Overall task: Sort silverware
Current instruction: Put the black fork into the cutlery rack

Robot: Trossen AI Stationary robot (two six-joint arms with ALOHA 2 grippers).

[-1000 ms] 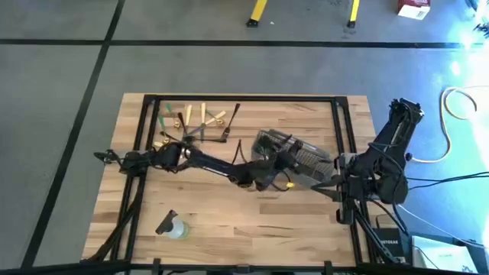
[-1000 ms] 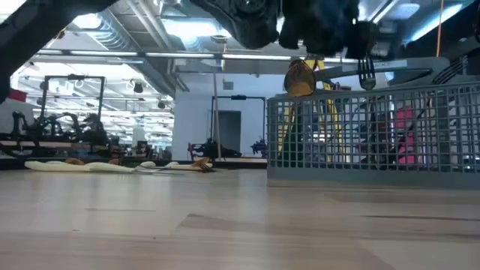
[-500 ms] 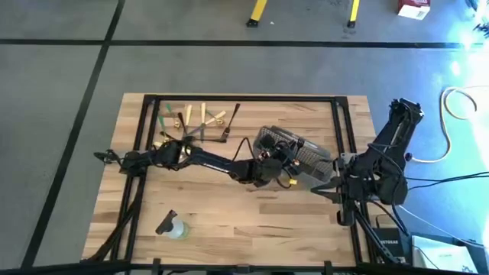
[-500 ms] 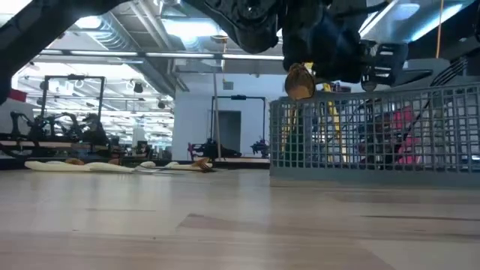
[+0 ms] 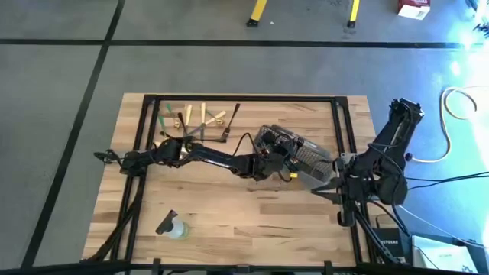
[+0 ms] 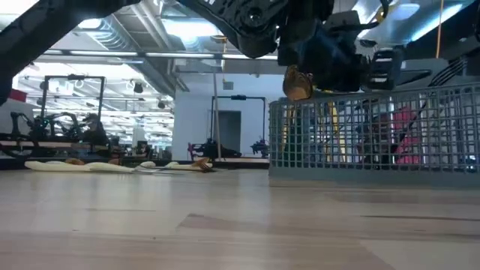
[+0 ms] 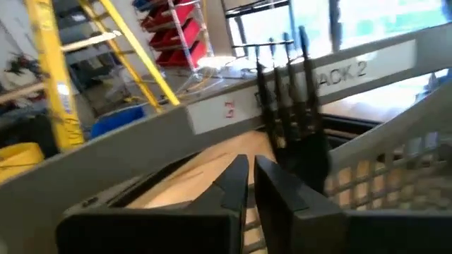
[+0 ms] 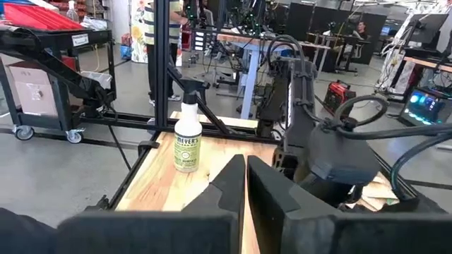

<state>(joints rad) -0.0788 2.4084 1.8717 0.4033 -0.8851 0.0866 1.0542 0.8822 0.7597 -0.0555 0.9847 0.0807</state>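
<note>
A grey wire-mesh basket [image 5: 294,156] sits right of centre on the wooden worktop [image 5: 229,221]. The loose tan, black and green utensils [image 5: 195,122] lie near the far edge, toward the far left corner. A small clear spray bottle [image 5: 172,226] lies near the near left corner. The left gripper [image 5: 281,158] reaches over the basket's left end; the right gripper [image 5: 330,191] waits at the right edge, beside the basket.

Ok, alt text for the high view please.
Seen from above, the left claw reaches across a wooden table to the wire-mesh basket. Loose silverware lies at the far left, a clear bottle sits near the front, and the right arm waits at the table's right edge.
</note>
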